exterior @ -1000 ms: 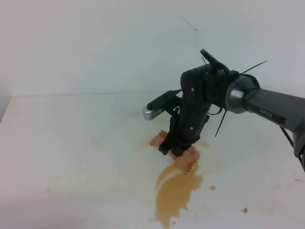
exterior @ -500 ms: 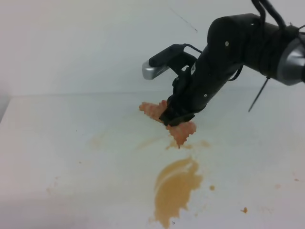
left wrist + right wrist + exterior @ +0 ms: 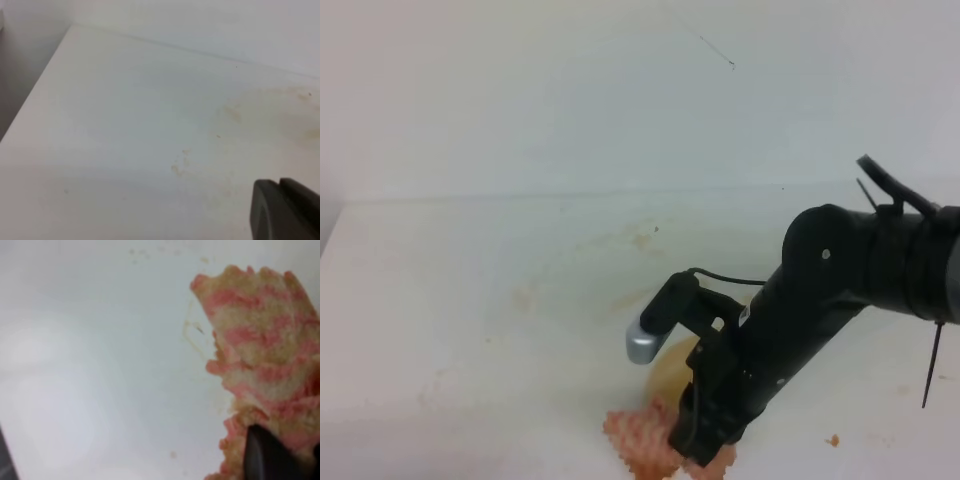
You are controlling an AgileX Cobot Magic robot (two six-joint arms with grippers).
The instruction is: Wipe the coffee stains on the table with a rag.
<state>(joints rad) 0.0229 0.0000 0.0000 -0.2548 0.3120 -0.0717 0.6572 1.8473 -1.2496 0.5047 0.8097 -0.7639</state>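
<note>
Rag [image 3: 645,445] now nearer, flat, lengthwise left-right

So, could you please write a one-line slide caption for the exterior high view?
Right tool presses the pinkish-orange rag onto the white table, covering part of the coffee stains.

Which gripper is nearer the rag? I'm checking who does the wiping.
Right. The right gripper is clamped on the rag, pressing it to the table. The left gripper sits well off to the left, over faint coffee stains.

High front view, two close wrist views
</note>
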